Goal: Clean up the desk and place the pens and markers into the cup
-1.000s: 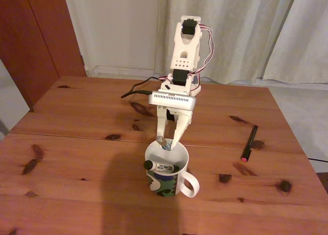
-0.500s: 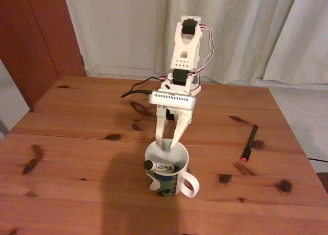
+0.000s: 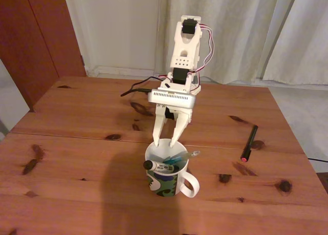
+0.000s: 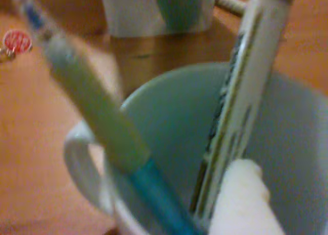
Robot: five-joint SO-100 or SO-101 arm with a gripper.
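Observation:
The cup (image 3: 165, 179), a camouflage-patterned mug with its handle to the right, stands mid-desk (image 3: 77, 158). Inside it lies the white marker (image 3: 160, 167), black cap at the left rim. The teal pen (image 3: 183, 157) also rests in the cup and leans over the right rim, silver tip out. My gripper (image 3: 165, 141) hangs open just above the cup's far rim, holding nothing. In the wrist view, the teal pen (image 4: 102, 122) and the marker (image 4: 241, 107) stand inside the cup (image 4: 169, 112), with one white fingertip (image 4: 246, 204) at the bottom. The black pen (image 3: 249, 142) lies on the desk to the right.
The arm's base (image 3: 179, 84) stands at the desk's far edge with a dark cable (image 3: 138, 87) trailing left. Curtains and a wall are behind. The desk's right edge runs close to the black pen. A blurred small red round thing (image 4: 15, 40) shows in the wrist view.
The teal pen stood upright between my fingers over the cup. It has been let go and has tipped into the cup, leaning right. My fingers have spread slightly.

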